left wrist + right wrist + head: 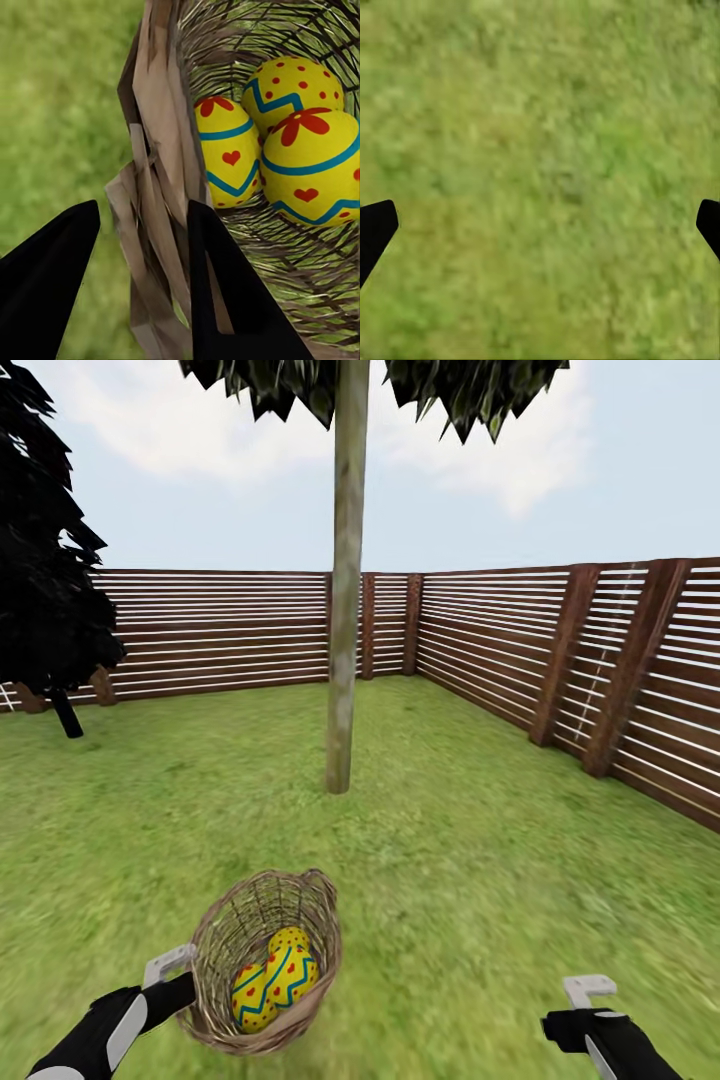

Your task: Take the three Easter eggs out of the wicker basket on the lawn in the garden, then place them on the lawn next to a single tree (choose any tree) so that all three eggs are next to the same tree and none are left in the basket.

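Note:
The wicker basket [214, 950] tilts toward me above the lawn [480, 860], with three Easter eggs [288, 972] inside it. In the left wrist view the eggs [311, 169] lie together behind the woven rim [161, 150]. My left gripper [180, 972] is shut on that rim, one finger [225, 285] inside the basket and the other outside. My right gripper [590, 993] is open over bare grass [540, 165] at the lower right, its fingertips [376, 225] far apart. The tree [345, 610] with the pale trunk stands straight ahead, beyond the basket.
A brown slatted fence [520, 630] closes the garden behind the tree and along the right side. A dark cypress-like tree [40, 560] stands at the far left. Grass spreads around the trunk's foot [338, 785].

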